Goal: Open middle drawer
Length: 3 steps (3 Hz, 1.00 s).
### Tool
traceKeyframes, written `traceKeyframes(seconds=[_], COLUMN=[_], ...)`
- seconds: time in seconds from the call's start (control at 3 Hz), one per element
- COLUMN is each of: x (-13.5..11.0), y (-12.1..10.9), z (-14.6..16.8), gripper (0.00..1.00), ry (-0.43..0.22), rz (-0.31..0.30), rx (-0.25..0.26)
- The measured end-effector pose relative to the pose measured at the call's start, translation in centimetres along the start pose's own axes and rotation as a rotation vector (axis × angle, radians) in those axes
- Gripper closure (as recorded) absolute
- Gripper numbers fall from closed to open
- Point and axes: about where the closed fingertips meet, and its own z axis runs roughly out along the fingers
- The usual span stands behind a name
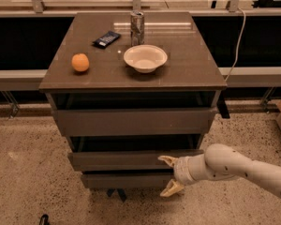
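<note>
middle drawer: clearly out | gripper: at its front, right side, jaws apart | the pull is done

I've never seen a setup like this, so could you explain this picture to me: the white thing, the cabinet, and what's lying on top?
There is one picture, taken by a camera looking down at the front of a grey cabinet with three drawers. Where that camera is mounted is not known. The white arm coming in from the right belongs to a mobile robot. At its end is the tool, which has two tan fingers. They are spread open against the right part of the middle drawer, with the upper finger at the drawer's top edge. The tool carries nothing. On the cabinet top are an orange, a dark packet, a can and a white bowl.
</note>
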Motion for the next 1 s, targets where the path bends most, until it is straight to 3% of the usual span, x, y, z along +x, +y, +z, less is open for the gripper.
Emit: traceKeyframes(seconds=[0.33,1.0], x=[-0.1,2.7], y=[1.2,-2.4], z=[-1.2,-0.4], gripper=[0.19,0.18], ry=[0.023,0.078], rz=[0.013,0.016], rx=[0.006,0.051])
